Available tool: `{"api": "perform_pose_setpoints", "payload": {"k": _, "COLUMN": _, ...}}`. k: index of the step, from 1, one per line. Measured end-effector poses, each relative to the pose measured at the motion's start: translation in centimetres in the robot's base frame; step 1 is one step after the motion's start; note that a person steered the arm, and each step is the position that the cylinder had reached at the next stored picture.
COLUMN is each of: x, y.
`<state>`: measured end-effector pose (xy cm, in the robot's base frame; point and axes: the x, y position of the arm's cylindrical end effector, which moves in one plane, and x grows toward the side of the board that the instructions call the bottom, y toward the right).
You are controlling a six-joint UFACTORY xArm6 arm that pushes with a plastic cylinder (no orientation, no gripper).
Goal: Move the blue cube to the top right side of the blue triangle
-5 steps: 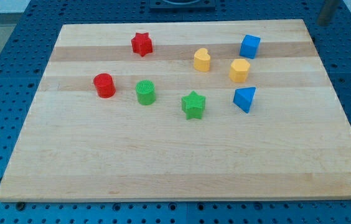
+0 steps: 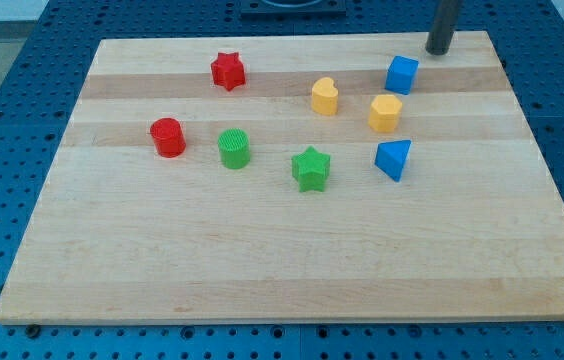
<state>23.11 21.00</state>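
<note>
The blue cube [image 2: 401, 74] sits near the view's top right of the wooden board [image 2: 282, 250]. The blue triangle [image 2: 393, 158] lies below it, with a yellow hexagon block [image 2: 385, 113] between the two. My tip [image 2: 436, 50] is on the board near its top edge, just up and right of the blue cube, a small gap apart from it.
A yellow heart block [image 2: 325, 96] lies left of the cube. A green star [image 2: 310, 168], a green cylinder [image 2: 233, 148], a red cylinder [image 2: 167, 137] and a red star [image 2: 228, 71] spread toward the view's left.
My tip has moved left and down from the view's top right corner onto the board near the blue cube. No block has moved.
</note>
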Motion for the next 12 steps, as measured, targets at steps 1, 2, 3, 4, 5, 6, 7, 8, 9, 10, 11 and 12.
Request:
{"api": "perform_pose_setpoints", "payload": {"k": 1, "x": 0.7, "y": -0.1}}
{"api": "perform_pose_setpoints", "payload": {"k": 2, "x": 4.2, "y": -5.8}}
{"api": "perform_pose_setpoints", "payload": {"k": 3, "x": 4.6, "y": -6.5}}
{"api": "perform_pose_setpoints", "payload": {"k": 4, "x": 4.6, "y": -6.7}}
{"api": "perform_pose_setpoints", "payload": {"k": 5, "x": 4.4, "y": -6.7}}
{"api": "perform_pose_setpoints", "payload": {"k": 6, "x": 4.2, "y": -6.9}}
{"api": "perform_pose_setpoints", "payload": {"k": 7, "x": 4.2, "y": -11.8}}
{"api": "perform_pose_setpoints", "payload": {"k": 8, "x": 7.1, "y": -11.8}}
{"api": "perform_pose_setpoints", "payload": {"k": 9, "x": 6.9, "y": -9.5}}
{"api": "perform_pose_setpoints", "payload": {"k": 10, "x": 5.1, "y": -9.3}}
{"api": "perform_pose_setpoints", "payload": {"k": 11, "x": 5.3, "y": -5.7}}
{"api": "perform_pose_setpoints", "payload": {"k": 12, "x": 10.1, "y": -6.2}}
